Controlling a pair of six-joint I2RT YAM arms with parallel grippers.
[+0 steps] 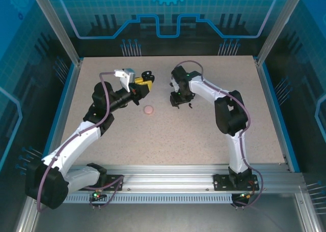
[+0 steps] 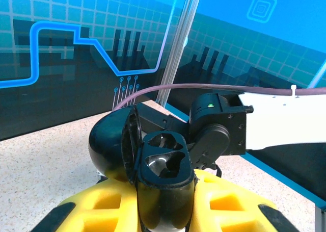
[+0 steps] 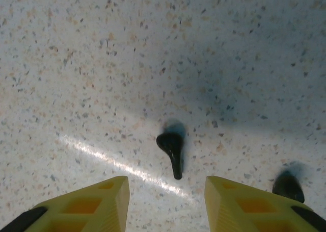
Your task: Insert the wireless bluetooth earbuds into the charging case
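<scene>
Left gripper (image 2: pixel 163 204) clamps the black charging case (image 2: pixel 162 165): lid open, both sockets look empty. Right gripper (image 3: pixel 167 196) spread, holding nothing, above one black earbud (image 3: pixel 172 148); second black earbud (image 3: pixel 288 186) lies nearby on the speckled table (image 3: pixel 76 63). Blue walls around.

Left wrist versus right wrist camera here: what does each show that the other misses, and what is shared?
Left wrist: the left gripper clamped on an open black charging case, its wells apparently empty, the right arm behind. Right wrist: the right gripper open above a black earbud lying on the speckled tabletop, a second black earbud at the lower right edge. Shared: yellow finger pads and that tabletop.
</scene>
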